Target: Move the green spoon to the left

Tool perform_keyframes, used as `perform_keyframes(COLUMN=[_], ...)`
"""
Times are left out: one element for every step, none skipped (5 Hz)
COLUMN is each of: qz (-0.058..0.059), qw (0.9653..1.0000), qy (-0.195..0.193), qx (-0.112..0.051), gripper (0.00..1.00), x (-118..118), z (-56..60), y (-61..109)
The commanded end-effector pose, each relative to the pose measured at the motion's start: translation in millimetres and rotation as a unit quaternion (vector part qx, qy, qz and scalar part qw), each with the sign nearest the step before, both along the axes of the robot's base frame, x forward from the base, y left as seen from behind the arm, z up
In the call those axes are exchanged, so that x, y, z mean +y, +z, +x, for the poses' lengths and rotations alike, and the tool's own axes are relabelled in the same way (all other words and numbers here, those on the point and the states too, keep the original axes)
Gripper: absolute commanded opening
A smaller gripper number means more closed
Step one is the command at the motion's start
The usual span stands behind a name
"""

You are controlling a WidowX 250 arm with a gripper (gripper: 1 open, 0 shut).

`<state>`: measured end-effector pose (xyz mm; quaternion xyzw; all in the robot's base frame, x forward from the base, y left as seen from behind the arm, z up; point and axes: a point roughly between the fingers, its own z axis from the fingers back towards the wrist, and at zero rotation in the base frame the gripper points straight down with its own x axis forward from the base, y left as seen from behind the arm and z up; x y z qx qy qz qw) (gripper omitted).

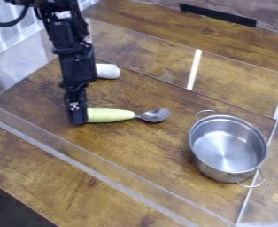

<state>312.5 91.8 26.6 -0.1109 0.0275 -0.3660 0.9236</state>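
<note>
1. End effector, black, pointing steeply down at the wooden worktop, jaws narrowed on the near end of the green spoon, gripping its handle tip.
2. Green spoon lying flat on the worktop, yellow-green handle running right from the end effector, shiny metal bowl at the far right end, facing the steel pot.
3. Black arm rising from the end effector toward the upper left corner, cables trailing off the top edge.
4. Just behind the arm, a red-and-white mushroom-shaped toy resting on the worktop, mostly its pale part showing past the arm, apart from the spoon.
5. Round steel pot standing upright at lower right, empty interior visible, small loop handles at its rim, near the spoon's bowl but not touching.
6. Clear plastic walls ringing the work area, one low strip crossing the front, a glossy upright panel catching light behind the spoon.
</note>
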Motion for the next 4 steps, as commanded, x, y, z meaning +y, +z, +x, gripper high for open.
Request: perform_keyframes(qz=[0.019, 0.020, 0.023, 0.027], qw=[0.9987, 0.9987, 0.9983, 0.9975], qy=[0.014, 0.014, 0.026, 0.039], qx=[-0.045, -0.045, -0.048, -0.054], gripper=[0.00, 0.00, 0.00, 0.00], x=[6.5, 2.6, 7.2, 12.9], z=[-0.8, -5.9, -5.9, -5.2], y=[33.8, 37.4, 42.4, 50.4])
